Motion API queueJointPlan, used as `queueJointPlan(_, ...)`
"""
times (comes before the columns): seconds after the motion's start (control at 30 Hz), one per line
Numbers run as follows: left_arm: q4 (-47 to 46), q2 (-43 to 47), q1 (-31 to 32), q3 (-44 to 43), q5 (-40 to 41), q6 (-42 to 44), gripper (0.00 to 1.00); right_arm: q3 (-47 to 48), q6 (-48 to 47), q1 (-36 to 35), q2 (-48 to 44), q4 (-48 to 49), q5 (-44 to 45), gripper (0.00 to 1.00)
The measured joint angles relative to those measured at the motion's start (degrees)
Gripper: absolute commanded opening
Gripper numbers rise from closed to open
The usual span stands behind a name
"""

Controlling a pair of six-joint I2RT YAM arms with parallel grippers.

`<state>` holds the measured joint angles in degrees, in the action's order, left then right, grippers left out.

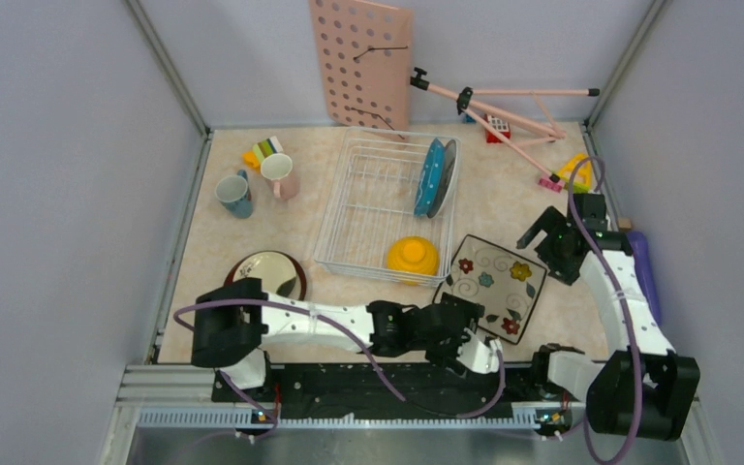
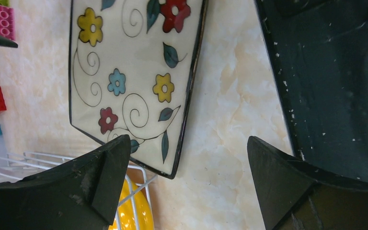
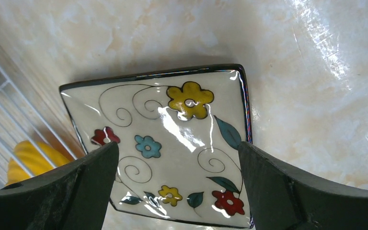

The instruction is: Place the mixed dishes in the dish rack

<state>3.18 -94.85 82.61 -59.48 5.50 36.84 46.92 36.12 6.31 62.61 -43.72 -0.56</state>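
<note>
Presently the square flowered plate (image 1: 492,283) lies flat on the bench (image 1: 252,232) beside the dish rack (image 1: 368,194), so the left gripper (image 2: 187,158) and right gripper (image 3: 176,163) flank it, apparently for pickup, both spread wide and empty.

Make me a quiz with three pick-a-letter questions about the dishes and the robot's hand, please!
1. Where is the yellow bowl? A in the dish rack; B on a shelf; C in a gripper.
2. How many mugs stand left of the dish rack? A one; B two; C four.
3. How is the right gripper? A open; B shut on a spoon; C shut on a fork.
Answers: 1 A, it sits inside the wires at the dish rack's near edge. 2 B, the teal mug and the pink mug. 3 A, its fingers stand wide apart, and the square flowered plate beyond them is not pinched.
</note>
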Motion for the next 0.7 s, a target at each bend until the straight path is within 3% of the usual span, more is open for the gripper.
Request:
queueJointPlan(0.3, -2.4, -10.5, 1.8, -3.8, 8.0, 5.9, 0.91, 1.3, 1.4, 0.2, 10.4, 3.7, -0.8, 0.89)
queueJointPlan(0.7, -10.2, -18.7, 3.1, -6.5, 18.9, 10.2, 0.83, 14.1, 1.8, -1.5, 31.5, 8.2, -1.4, 0.88)
